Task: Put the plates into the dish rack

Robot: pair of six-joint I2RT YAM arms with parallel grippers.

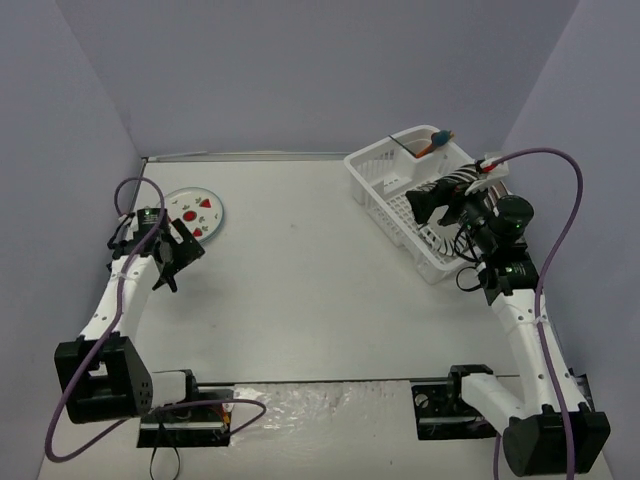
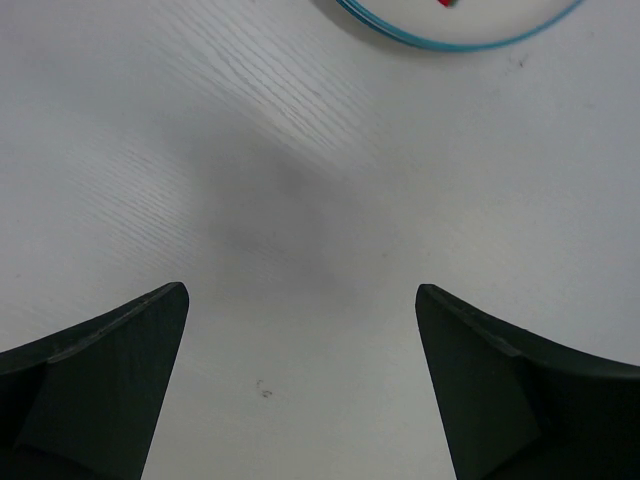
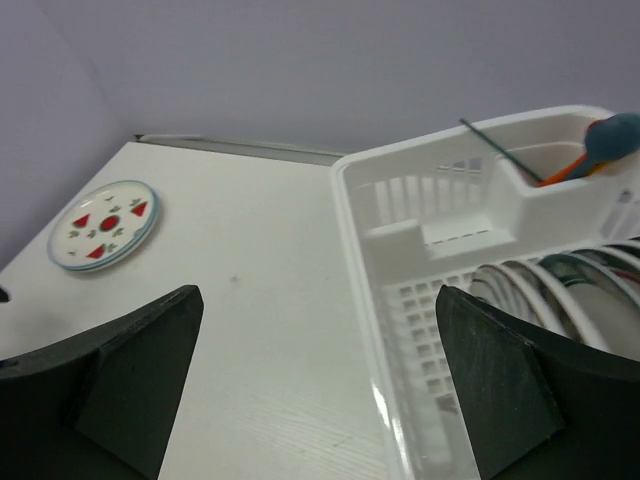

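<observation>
Since both arms were bolted at the near edge, that was where I looked first: the left claw (image 1: 178,252) hung low over the bare table (image 1: 320,280), jaws spread about as wide as they go, w/ nothing btwn them. Its wrist view showed only woodgrain and, just past the fingertips, the blue-green edge of the strawberry plate (image 1: 195,213). That plate lay flat near the left wall, well apart from the dish rack (image 1: 372,178), and looked to be the top one of a stack not loaded yet. Further back on the right, the right claw (image 1: 420,205) hovered above the rack, also wide open and holding nothing. Below it several plates (image 3: 545,290) stood on edge in the slots; couldn't count them for sure. At the far corner sat the utensil cup (image 3: 560,195) w/ a couple of utensils (image 3: 605,140) poking out. What could go wrong, imo: a plate lying flat gives fingers little to bite, so the left claw might just shove it toward the wall. Or it might pinch only the rim, and the plate could then tilt and slip out mid-carry. It was also a long way across, prob. needing a hand-off, where a mistimed release would drop it. And the right claw was close enough to the standing plates that a careless move might knock them over.
</observation>
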